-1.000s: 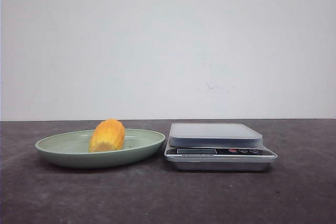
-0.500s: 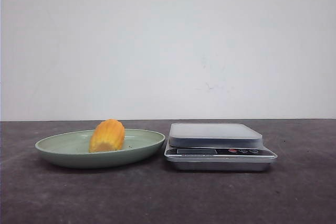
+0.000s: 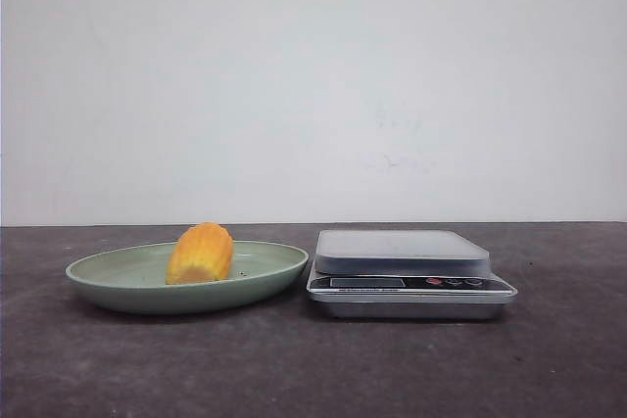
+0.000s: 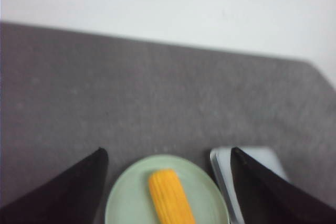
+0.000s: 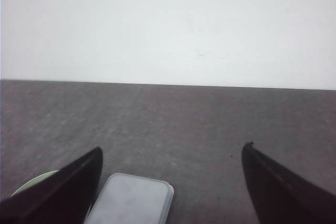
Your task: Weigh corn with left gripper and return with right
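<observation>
The corn (image 3: 200, 254) is a short, stubby yellow-orange cob piece with ridged kernel rows. It lies on its side inside the pale green plate (image 3: 118, 286), near the plate's middle, untouched. The left gripper (image 4: 167, 190) hangs high, still short of the plate, its two tapered black fingers (image 4: 68, 192) spread wide, the corn (image 4: 170, 200) showing between them.

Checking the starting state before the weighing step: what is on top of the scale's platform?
Nothing: the scale has a bare platform in the front view. The corn lies on the green plate beside it. The display reading is too small to tell.
</observation>
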